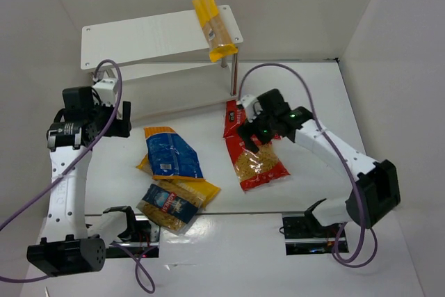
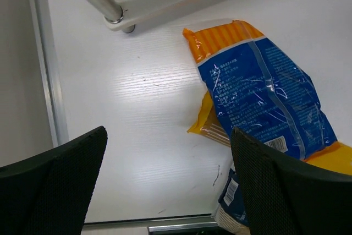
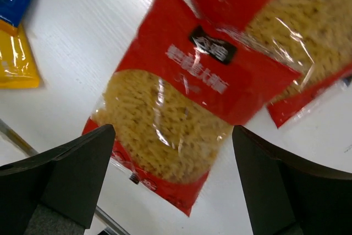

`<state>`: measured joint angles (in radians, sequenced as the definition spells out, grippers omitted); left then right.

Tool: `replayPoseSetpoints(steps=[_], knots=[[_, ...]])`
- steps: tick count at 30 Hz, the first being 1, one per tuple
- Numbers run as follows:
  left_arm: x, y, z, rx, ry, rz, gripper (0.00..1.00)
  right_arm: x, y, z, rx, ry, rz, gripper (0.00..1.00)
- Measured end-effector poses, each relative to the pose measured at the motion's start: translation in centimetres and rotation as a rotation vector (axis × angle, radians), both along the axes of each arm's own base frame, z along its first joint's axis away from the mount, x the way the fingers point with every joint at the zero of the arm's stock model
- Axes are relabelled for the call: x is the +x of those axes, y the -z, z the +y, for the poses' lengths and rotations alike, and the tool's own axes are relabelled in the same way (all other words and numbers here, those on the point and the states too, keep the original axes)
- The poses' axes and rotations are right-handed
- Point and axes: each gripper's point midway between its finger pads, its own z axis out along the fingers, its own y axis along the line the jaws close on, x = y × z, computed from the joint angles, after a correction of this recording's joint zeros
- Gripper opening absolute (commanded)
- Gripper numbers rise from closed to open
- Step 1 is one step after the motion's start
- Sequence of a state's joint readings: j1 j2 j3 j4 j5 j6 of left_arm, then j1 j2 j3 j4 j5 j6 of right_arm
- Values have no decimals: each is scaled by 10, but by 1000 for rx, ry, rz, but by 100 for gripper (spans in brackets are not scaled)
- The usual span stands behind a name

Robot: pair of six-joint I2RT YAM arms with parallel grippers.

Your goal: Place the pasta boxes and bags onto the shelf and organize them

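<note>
Two white tiers make up the shelf (image 1: 160,33) at the back of the surface (image 1: 313,88). It carries one item so far: a long yellow spaghetti pack (image 1: 212,24) lying across the right end of the top board, its near tip overhanging the front edge. The other packs lie flat in front of the shelf. The blue yellow-edged bag (image 1: 170,152) sits before its middle, and the clear blue-labelled bag (image 1: 169,204) touches that bag's far-from-shelf edge. The two red windowed bags (image 1: 261,163) overlap before its right legs. These bags look like thin film around loose short pasta, so they are probably light, soft and slippery, with contents that shift when lifted. A pinch across a narrow part or at a flat sealed end seems the surest hold, kept gentle enough not to crush the pasta. The right arm reaches in from the shelf's right front with its wrist tipped downward. The right end effector (image 3: 173,182) hangs spread and empty directly above one red bag. The left arm stands raised near the shelf's left front leg, and the left end effector (image 2: 168,191) is likewise spread, gripping nothing, over the surface just beside the blue bag.
</note>
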<state>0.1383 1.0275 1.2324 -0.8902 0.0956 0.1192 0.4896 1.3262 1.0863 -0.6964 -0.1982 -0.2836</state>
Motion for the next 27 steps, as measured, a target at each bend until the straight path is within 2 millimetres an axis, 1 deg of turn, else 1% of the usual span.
replayPoseSetpoints(steps=[2, 4, 5, 7, 9, 12, 14, 19, 23, 27], knots=[[-1, 0, 7, -5, -40, 0, 98, -2, 3, 28, -38, -66, -10, 94], [-3, -1, 12, -3, -69, -1, 98, -13, 12, 61, -74, -154, -19, 92], [-5, -1, 15, -5, -84, -1, 98, -21, 19, 74, -96, -193, -19, 90], [-7, -1, 19, -13, -111, 2, 98, -45, 37, 101, -154, -282, -14, 85], [-11, 0, 23, -15, -133, 10, 98, -67, 53, 120, -195, -350, -8, 83], [-13, 1, 25, -16, -146, 16, 98, -88, 65, 138, -222, -406, -8, 83], [-13, 0, 26, -16, -151, 13, 98, -97, 69, 146, -227, -428, -17, 83], [-21, -6, 31, -9, -176, -20, 98, -114, 79, 160, -229, -462, -10, 83], [-27, -13, 31, -1, -184, -54, 98, -133, 88, 171, -233, -506, 22, 83], [-28, -15, 31, 0, -183, -62, 99, -145, 87, 181, -200, -532, 65, 83]])
